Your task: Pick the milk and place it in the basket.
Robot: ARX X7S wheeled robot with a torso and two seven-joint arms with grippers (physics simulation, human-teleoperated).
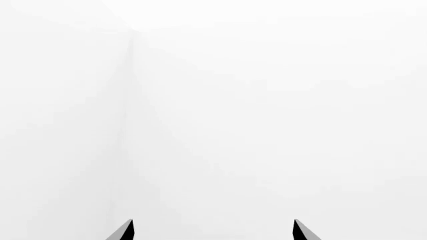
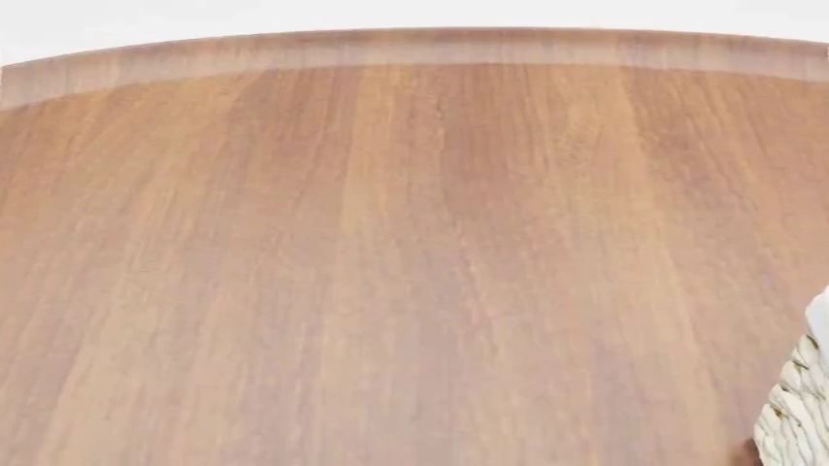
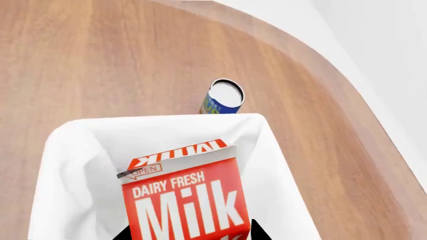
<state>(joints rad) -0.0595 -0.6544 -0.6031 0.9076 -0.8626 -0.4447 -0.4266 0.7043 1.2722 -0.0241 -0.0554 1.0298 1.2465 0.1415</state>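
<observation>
We see our right gripper (image 3: 190,235) gripping the milk (image 3: 183,197) above the basket (image 3: 73,150), left gripper (image 1: 213,231) jaws spread, holding nothing.

The milk (image 3: 183,200), a red gable-top carton lettered "DAIRY FRESH Milk" in white, sits over the open white-lined basket (image 3: 73,150). In the head view only a woven cream corner of the basket (image 2: 797,408) shows.
</observation>
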